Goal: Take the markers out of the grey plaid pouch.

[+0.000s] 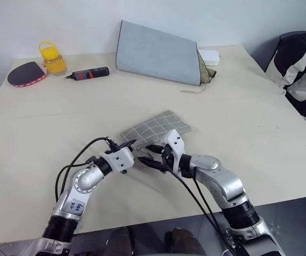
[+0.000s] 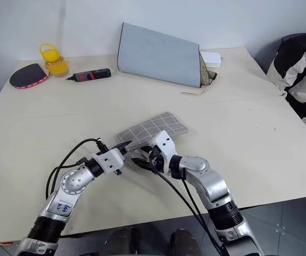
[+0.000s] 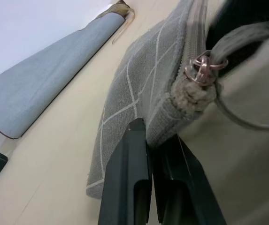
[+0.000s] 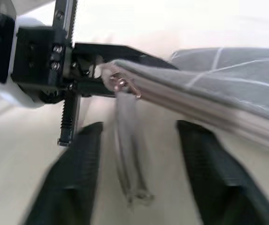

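Note:
The grey plaid pouch [image 1: 159,126] lies tilted in the middle of the table, its zip end toward me. My left gripper [image 1: 132,144] is shut on the pouch's near corner, just below the metal zip ring [image 3: 201,68]. My right gripper [image 4: 143,152] is half open at that same end, fingers closing. The pouch's loop strap [image 4: 125,140] hangs between them and neither pad touches it. The left gripper's black fingers [image 4: 101,49] show just beyond the strap. The markers are hidden.
At the back stand a large plain grey-blue bag [image 1: 155,53] and a white box [image 1: 210,56]. A black-and-red tool [image 1: 88,73], a yellow jar [image 1: 53,60] and a dark paddle [image 1: 25,73] lie back left. A black-and-white garment [image 1: 302,69] is at the right.

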